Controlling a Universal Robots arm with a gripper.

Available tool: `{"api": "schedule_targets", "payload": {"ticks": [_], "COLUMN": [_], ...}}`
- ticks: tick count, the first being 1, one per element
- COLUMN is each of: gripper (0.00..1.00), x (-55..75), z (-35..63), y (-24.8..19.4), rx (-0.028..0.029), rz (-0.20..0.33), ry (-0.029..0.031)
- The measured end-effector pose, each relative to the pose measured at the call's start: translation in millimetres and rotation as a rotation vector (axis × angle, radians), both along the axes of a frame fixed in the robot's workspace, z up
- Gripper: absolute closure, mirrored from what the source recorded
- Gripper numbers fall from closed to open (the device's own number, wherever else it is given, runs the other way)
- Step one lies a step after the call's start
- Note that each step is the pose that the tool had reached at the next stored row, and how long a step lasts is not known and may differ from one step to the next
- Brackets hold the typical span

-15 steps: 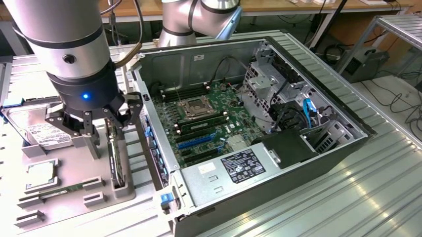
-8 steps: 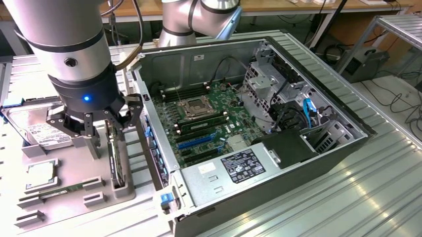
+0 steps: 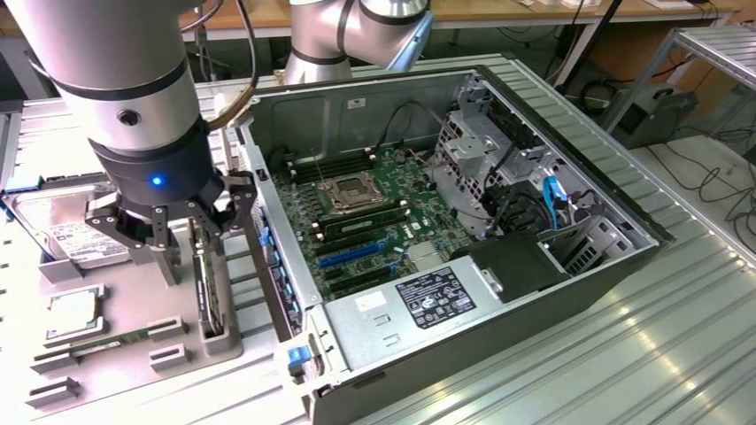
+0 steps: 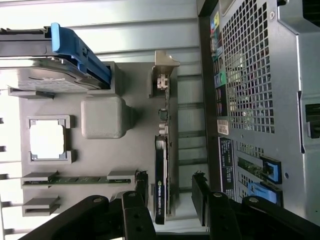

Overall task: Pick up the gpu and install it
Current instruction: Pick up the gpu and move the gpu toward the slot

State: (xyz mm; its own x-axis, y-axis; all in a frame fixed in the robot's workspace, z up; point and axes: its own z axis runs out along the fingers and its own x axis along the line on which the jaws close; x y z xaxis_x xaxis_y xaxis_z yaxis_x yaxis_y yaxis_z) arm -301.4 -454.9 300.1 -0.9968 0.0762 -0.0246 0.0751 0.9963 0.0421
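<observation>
One graphics card, not yet lifted: the gpu [image 3: 211, 288] stands on edge in a slot of the grey parts tray [image 3: 130, 372], at about nine o'clock from the open computer case [image 3: 614, 266] in the exterior view. The arm's gripper [image 3: 198, 252] hangs directly over the card with its jaws spread wide. One finger sits on either side of the card. In the wrist view the fingers [image 4: 141, 184] flank its black end, just beside it and apparently not touching.

Nothing is gripped, so by these pictures neither half of the job is done. The card has not left its holder. Inside the case, at about three o'clock from the gripper, the blue expansion slots [image 3: 354, 254] on the motherboard [image 3: 390, 212] look unoccupied.

Elsewhere on the tray sit a hard drive [image 3: 59, 239] at roughly ten o'clock from the card, a processor [image 3: 73, 312] near nine, and a green memory stick [image 3: 112, 341] toward eight, all apart from the gripper.
</observation>
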Motion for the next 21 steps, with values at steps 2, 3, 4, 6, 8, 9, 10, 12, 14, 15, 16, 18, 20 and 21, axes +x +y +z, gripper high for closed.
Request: {"api": "schedule_targets", "payload": {"ticks": [2, 3, 4, 6, 8, 9, 10, 12, 14, 15, 16, 18, 20, 21], "gripper": [0.52, 0.52, 0.52, 0.52, 0.52, 0.52, 0.52, 0.52, 0.52, 0.52, 0.52, 0.52, 0.52, 0.52], "x": [0.0, 0.0, 0.0, 0.0, 0.0, 0.0, 0.0, 0.0, 0.0, 0.0, 0.0, 0.0, 0.0, 0.0], "z": [-1.5, -2.2, -2.8, -3.7, -4.5, -5.0, -5.5, -6.4, -7.4, -7.9, -8.6, -9.7, -10.6, -11.2], "y": [0.0, 0.0, 0.0, 0.0, 0.0, 0.0, 0.0, 0.0, 0.0, 0.0, 0.0, 0.0, 0.0, 0.0], "rx": [-0.0001, -0.0001, 0.0000, -0.0001, -0.0001, -0.0001, -0.0001, -0.0001, -0.0001, 0.0000, 0.0000, -0.0001, -0.0001, 0.0000], "rz": [0.000, 0.000, 0.000, 0.000, 0.000, 0.000, 0.000, 0.000, 0.000, 0.000, 0.000, 0.000, 0.000, 0.000], "ry": [0.0000, 0.0000, -0.0001, 0.0001, 0.0000, 0.0000, -0.0001, 0.0000, 0.0000, -0.0001, 0.0000, 0.0000, 0.0000, -0.0001]}}
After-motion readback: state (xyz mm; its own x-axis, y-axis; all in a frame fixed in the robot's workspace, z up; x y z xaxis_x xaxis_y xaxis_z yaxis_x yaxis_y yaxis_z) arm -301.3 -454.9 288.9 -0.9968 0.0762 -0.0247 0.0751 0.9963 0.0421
